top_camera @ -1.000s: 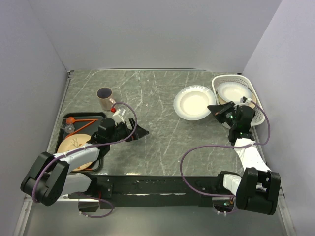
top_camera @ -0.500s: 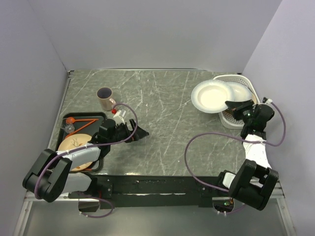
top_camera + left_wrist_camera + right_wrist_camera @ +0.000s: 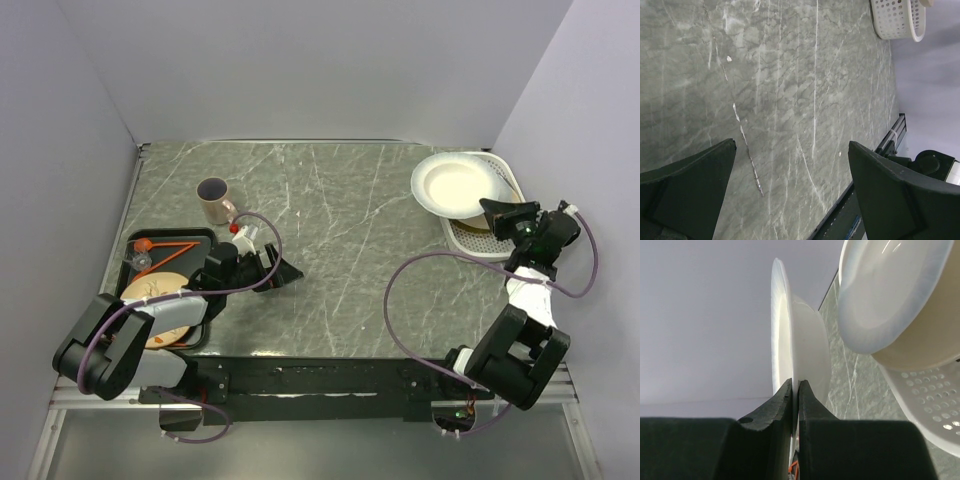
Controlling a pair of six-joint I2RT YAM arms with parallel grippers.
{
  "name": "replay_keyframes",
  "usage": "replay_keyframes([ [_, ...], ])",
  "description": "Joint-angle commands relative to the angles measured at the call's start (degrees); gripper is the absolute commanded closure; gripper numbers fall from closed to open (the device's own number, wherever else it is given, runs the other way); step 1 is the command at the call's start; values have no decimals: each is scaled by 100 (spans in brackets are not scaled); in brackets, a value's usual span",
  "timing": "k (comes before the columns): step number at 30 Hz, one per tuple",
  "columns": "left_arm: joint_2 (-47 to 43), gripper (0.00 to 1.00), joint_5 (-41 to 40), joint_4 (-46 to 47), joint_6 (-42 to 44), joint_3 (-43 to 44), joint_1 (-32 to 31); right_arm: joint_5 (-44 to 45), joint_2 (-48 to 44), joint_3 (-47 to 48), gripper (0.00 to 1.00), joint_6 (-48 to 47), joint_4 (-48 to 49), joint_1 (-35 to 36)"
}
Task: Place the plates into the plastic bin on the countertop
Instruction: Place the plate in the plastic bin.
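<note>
One mug (image 3: 212, 200) and black tray (image 3: 170, 233) sit well left of the bin (image 3: 468, 238)

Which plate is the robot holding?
The white plate, rim pinched in the right gripper at the bin. A second plate sits inside; a beige plate lies on the tray.

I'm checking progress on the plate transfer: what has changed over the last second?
The right gripper, shut on the white plate, carried it rightward from over the countertop to above the plastic bin. Unchanged: the left gripper, open near the black tray, and the mug.
</note>
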Motion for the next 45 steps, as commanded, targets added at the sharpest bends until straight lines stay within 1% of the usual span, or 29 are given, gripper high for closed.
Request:
replay_keyframes([
  [1,-148,1,-67,125,187,28,-26,-242,-67,468,100,460,1046,-70],
  [11,-86,1,-24,239,152,-8,-26,4,222,564,100,698,1231,-237],
  [15,-34,1,3,379,134,-34,-26,180,354,775,100,794,1222,-281],
  [21,203,1,117,599,82,-17,-26,426,565,1065,100,689,985,-290],
  [26,274,1,126,635,99,1,-26,610,750,908,100,873,1248,-325],
  [30,300,1,126,600,108,1,-26,646,917,1101,100,768,1126,-334],
  [42,397,1,152,599,134,19,-26,918,1356,1224,100,707,1134,-360],
  [45,406,1,152,634,108,-7,-26,962,1436,1180,94,645,1090,-360],
])
